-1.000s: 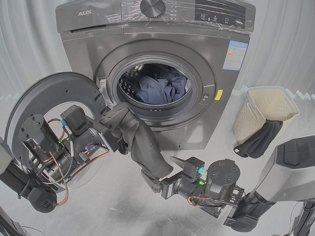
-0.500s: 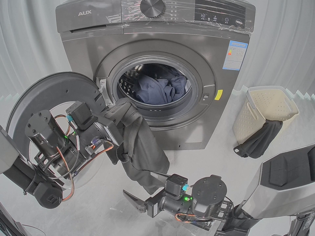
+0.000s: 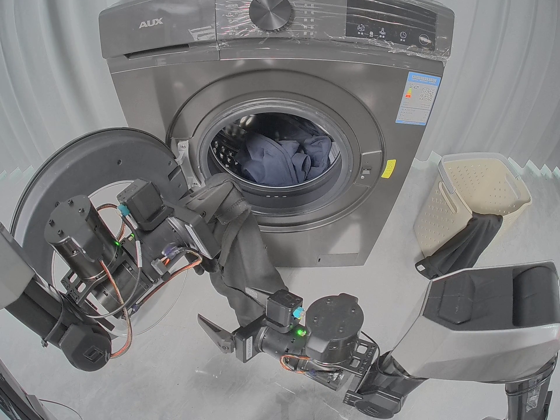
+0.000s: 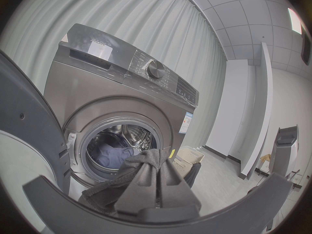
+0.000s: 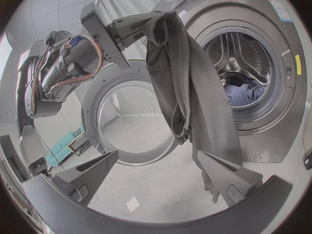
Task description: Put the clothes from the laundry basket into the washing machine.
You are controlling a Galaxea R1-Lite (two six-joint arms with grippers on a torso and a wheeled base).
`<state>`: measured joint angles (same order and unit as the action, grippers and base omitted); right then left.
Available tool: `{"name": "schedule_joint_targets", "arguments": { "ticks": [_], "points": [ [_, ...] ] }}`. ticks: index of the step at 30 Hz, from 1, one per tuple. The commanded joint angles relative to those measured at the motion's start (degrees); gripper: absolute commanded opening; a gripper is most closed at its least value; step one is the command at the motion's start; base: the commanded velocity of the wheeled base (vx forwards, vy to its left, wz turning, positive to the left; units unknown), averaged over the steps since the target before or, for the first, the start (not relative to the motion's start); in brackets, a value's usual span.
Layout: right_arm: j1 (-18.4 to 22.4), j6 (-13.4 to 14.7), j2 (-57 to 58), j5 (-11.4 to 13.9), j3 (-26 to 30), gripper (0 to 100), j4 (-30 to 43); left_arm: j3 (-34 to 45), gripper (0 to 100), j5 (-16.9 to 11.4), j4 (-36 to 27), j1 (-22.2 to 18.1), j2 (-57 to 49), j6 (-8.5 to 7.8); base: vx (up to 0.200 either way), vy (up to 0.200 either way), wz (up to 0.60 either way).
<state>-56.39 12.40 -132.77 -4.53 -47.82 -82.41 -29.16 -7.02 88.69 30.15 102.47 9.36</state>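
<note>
The washing machine [image 3: 280, 83] carried a small logo on its drawer panel, a blue-and-white label [image 3: 417, 98] on the front to the right of the opening, and a yellow sticker [image 3: 388, 168] by the door latch. The print on the label and sticker was too small to make out. Clear film wrapped the top panel around the dial [image 3: 270, 11] and the dark display [image 3: 391, 27]. The door [image 3: 76, 164] stood open on the robot's left, and blue clothes [image 3: 280, 158] lay in the drum. The left gripper [image 3: 205, 200] was clenched on the top of a dark grey garment [image 3: 251, 258], held just in front of the opening's lower left rim, the cloth hanging down toward the floor. Below it the right gripper [image 3: 233, 316] was spread wide and gripped nothing, the garment's lower end hanging by one of its fingers [image 5: 224, 176]. Near the machine's right side, a cream laundry basket [image 3: 434, 217] leaned, with another dark garment [image 3: 461, 252] draped over its rim.
</note>
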Motion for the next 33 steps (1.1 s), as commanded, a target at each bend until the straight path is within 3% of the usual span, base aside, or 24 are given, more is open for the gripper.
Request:
{"name": "schedule_joint_targets", "arguments": {
  "ticks": [1,10,16,20,33],
  "points": [
    [0.06,-0.01,-2.58,0.05,-3.06,100,0.14,-0.02,0,-0.01,0.0,-0.09,-0.17,0.04,0.0,0.0,0.0],
    [1.73,-0.09,-7.24,-0.21,-8.16,100,-0.38,-0.02,0,-0.01,0.0,0.0,-0.17,0.13,0.0,0.0,0.0],
    [4.98,-3.43,-10.93,-0.74,-12.91,100,-0.65,-0.02,0,-0.01,0.0,0.0,-0.35,0.13,0.0,0.0,0.0],
    [6.91,-4.05,-12.08,-1.0,-15.19,100,-0.74,-0.02,0,-0.01,0.0,0.0,-0.35,0.22,0.0,0.0,0.0],
    [6.38,-4.05,-12.6,-1.79,-16.69,100,-0.74,-0.02,0,-0.1,0.0,0.0,-0.35,0.13,0.0,0.0,0.0]
  ]
}}
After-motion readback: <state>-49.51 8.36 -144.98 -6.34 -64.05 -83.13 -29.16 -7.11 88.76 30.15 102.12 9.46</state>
